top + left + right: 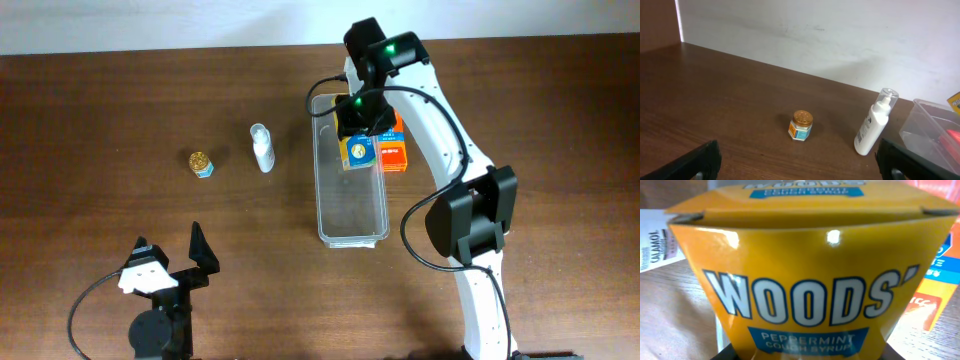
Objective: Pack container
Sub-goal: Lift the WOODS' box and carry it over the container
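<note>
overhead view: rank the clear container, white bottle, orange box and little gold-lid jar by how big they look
1. clear container, by far the largest
2. orange box and white bottle: too close to rank, and the box is partly covered
3. gold-lid jar, smallest
</note>
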